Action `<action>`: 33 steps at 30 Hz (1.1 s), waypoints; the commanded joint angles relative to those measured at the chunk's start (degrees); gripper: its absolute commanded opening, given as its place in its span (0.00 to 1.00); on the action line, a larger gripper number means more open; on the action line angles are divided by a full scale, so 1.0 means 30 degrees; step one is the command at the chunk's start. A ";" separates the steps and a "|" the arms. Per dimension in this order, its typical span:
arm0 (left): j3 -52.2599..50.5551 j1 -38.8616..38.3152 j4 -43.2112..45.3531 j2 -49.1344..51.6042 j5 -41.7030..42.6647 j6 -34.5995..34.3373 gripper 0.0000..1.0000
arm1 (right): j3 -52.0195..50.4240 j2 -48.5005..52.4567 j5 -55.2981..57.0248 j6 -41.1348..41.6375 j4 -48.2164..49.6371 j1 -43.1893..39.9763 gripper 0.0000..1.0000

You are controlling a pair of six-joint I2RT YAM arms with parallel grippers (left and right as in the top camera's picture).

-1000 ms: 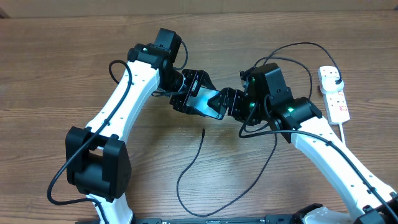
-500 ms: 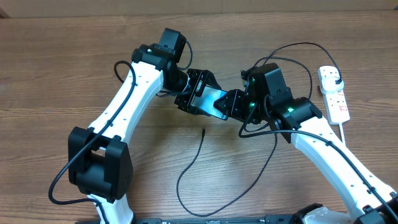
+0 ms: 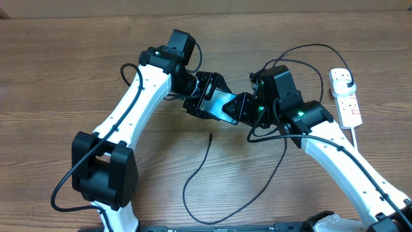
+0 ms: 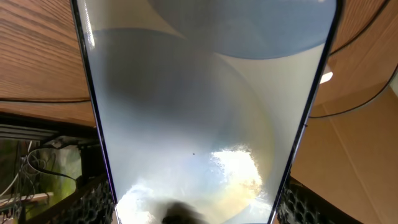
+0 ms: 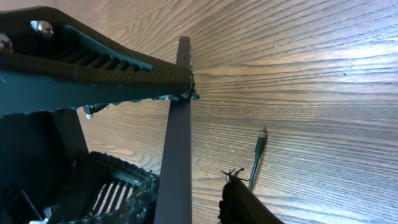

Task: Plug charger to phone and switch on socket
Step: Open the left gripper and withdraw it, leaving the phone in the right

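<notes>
Wooden table [image 3: 64, 64] | left gripper [image 3: 206, 98] clamps phone [image 4: 199, 112] | right gripper [image 3: 239, 108]: cannot tell | charger tip [image 5: 262, 135] (right wrist, overhead) loose

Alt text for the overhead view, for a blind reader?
Both arms meet mid-table at the phone, with the left gripper and right gripper at its ends. The charger tip lies unplugged nearby; the socket sits far right.

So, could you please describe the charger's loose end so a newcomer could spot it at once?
Find the lit phone held above the middle of the table. Just toward the robot's base lies the connector tip, ending a thin black cable. It alone lies free, plugged into nothing.
</notes>
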 commanded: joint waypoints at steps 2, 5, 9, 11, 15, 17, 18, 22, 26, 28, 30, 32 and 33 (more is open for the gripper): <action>0.0087 -0.0415 0.0240 -0.0670 0.0729 -0.0255 0.04 | 0.0459 0.0029 0.0525 -0.0058 0.0036 0.0087 0.32; 0.0080 -0.0605 0.0568 -0.0670 0.0714 -0.0255 0.04 | 0.0459 0.0029 0.0561 -0.0058 0.0044 0.0095 0.31; 0.0087 -0.0641 0.0656 -0.0670 0.0663 -0.0270 0.04 | 0.0459 0.0029 0.0554 -0.0058 0.0022 0.0087 0.27; 0.0080 -0.0641 0.0656 -0.0670 0.0670 -0.0270 0.04 | 0.0459 0.0029 0.0554 -0.0058 -0.0007 0.0087 0.26; 0.0080 -0.0641 0.0656 -0.0670 0.0670 -0.0262 0.04 | 0.0459 0.0029 0.0554 -0.0058 -0.0036 0.0095 0.22; 0.0087 -0.0641 0.0656 -0.0670 0.0670 -0.0262 0.04 | 0.0459 0.0029 0.0554 -0.0058 -0.0036 0.0087 0.19; 0.0080 -0.0641 0.0656 -0.0670 0.0670 -0.0262 0.04 | 0.0459 0.0029 0.0554 -0.0058 -0.0036 0.0095 0.18; 0.0087 -0.0641 0.0656 -0.0670 0.0656 -0.0262 0.04 | 0.0459 0.0029 0.0554 -0.0058 -0.0044 0.0087 0.14; 0.0087 -0.0634 0.0648 -0.0670 0.0357 -0.0255 0.04 | 0.0459 0.0029 0.0554 -0.0058 -0.0044 0.0087 0.11; 0.0080 -0.0634 0.0648 -0.0670 0.0197 -0.0255 0.04 | 0.0459 0.0029 0.0554 -0.0058 -0.0044 0.0087 0.09; 0.0080 -0.0634 0.0648 -0.0670 0.0168 -0.0262 0.04 | 0.0459 0.0029 0.0554 -0.0058 -0.0058 0.0087 0.09; 0.0087 -0.0634 0.0656 -0.0670 0.0153 -0.0262 0.04 | 0.0459 0.0029 0.0554 -0.0058 -0.0109 0.0087 0.08; 0.0080 -0.0634 0.0648 -0.0670 0.0153 -0.0255 0.04 | 0.0459 0.0029 0.0554 -0.0058 -0.0109 0.0087 0.08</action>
